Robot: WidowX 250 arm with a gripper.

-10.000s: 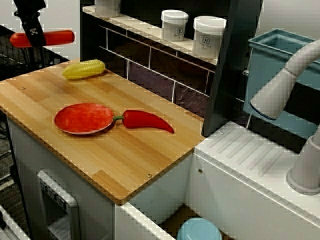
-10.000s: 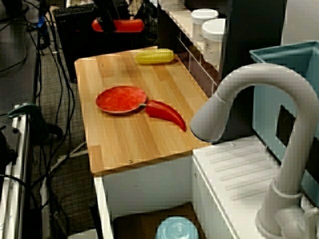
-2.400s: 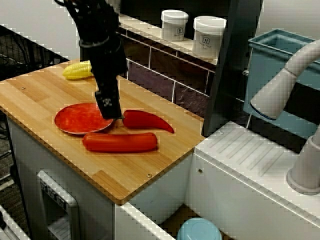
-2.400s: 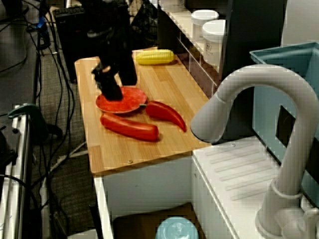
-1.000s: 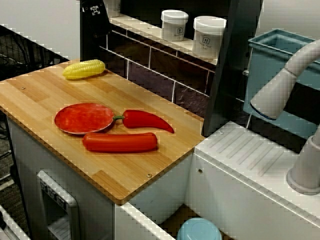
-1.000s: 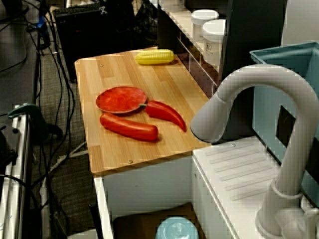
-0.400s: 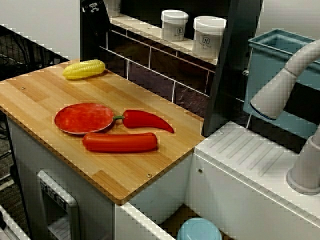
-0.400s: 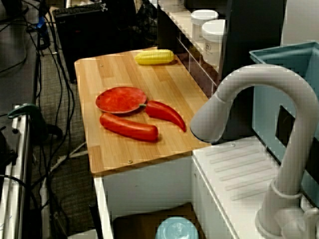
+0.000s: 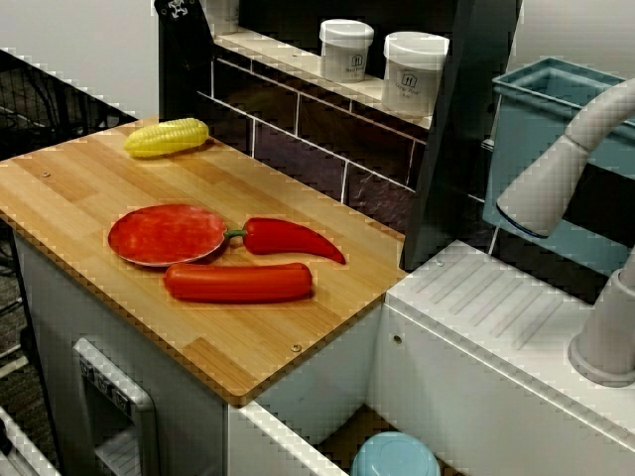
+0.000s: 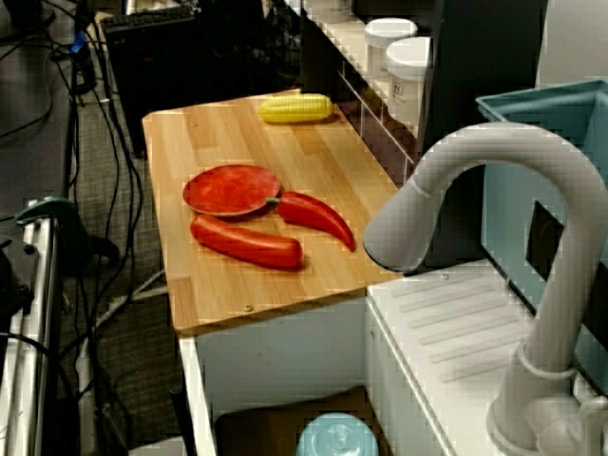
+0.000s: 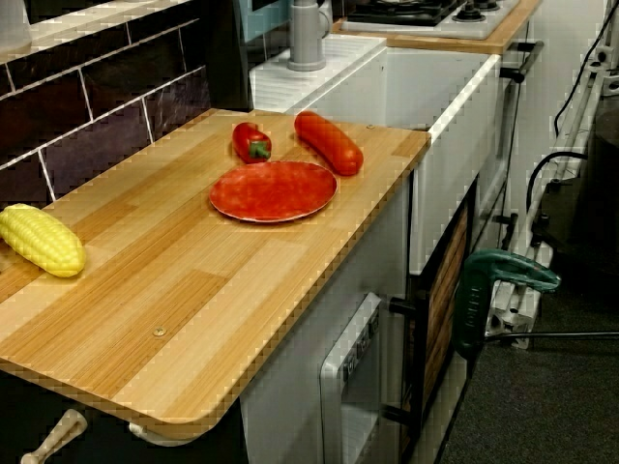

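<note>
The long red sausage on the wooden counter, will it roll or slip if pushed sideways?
It would likely roll: the sausage is a smooth round cylinder lying on the flat counter. Its glossy skin may slip in a pinch. It looks stiff, lying straight without sag.

Red sausage (image 9: 238, 283), red plate (image 9: 167, 234), red pepper (image 9: 290, 239), yellow corn (image 9: 167, 137), pale wood-striped counter (image 9: 89, 188).

Wooden countertop (image 9: 248, 342), pale butcher-block planks. Carries:
- red plate (image 9: 167, 235), lying flat
- red chili pepper (image 9: 290, 239), stem touching the plate's rim
- red sausage (image 9: 238, 283), just beside both, nearer the front edge
- corn cob (image 9: 167, 137), well apart at the far corner
</note>
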